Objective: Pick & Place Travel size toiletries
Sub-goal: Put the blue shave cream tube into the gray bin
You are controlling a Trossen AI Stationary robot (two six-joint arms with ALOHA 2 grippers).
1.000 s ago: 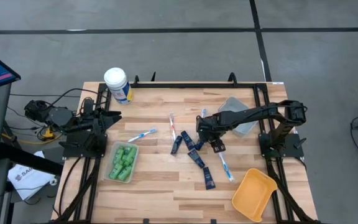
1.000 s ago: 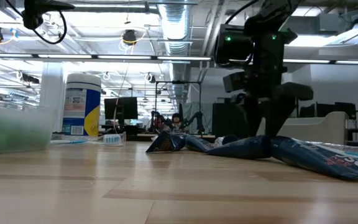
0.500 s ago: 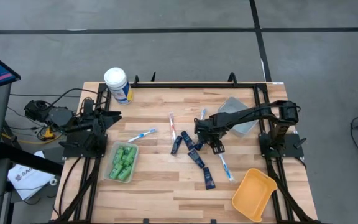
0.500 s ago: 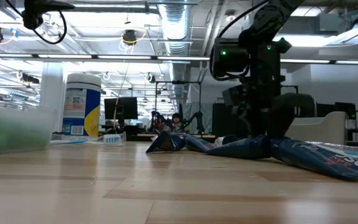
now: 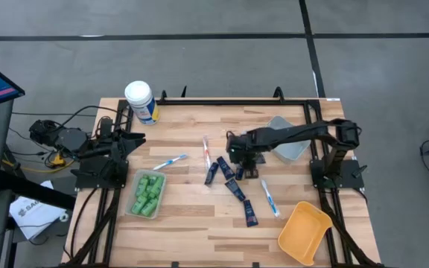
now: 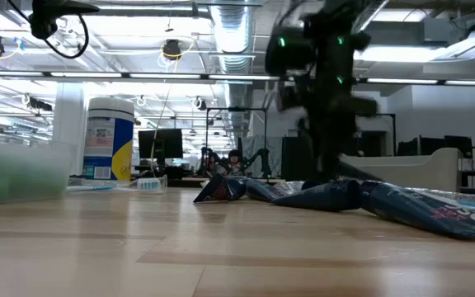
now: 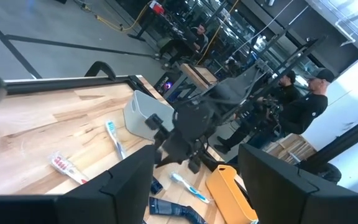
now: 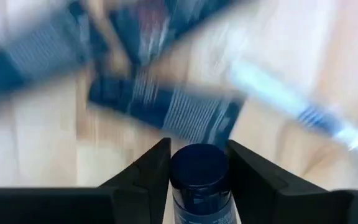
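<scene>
Toiletries lie scattered over the wooden table (image 5: 192, 223) in the high view: dark navy tubes (image 5: 233, 187) in a loose cluster at the middle, a toothbrush (image 5: 170, 161) to their left, a pink one (image 5: 206, 150) behind them and a blue one (image 5: 269, 197) to their right. A clear tray (image 5: 147, 194) on the left holds the green bottles (image 5: 149, 190). An orange bin (image 5: 304, 232) at the near right corner and a grey bin (image 5: 285, 140) behind the right arm show nothing inside. A white-lidded canister (image 5: 140, 100) stands at the far left corner. The right gripper (image 5: 240, 165) hangs over the tube cluster; the left gripper (image 5: 135, 141) waits at the left edge.

In the low view the right arm is blurred above the tubes, and the tray at the left edge is cut off.

The left wrist view shows its own fingers (image 7: 129, 180) spread apart, clasping nothing.

In the right wrist view the two fingers (image 8: 151, 171) flank a navy tube (image 8: 199, 180), its round cap between them, clamped on it; everything below is smeared.
</scene>
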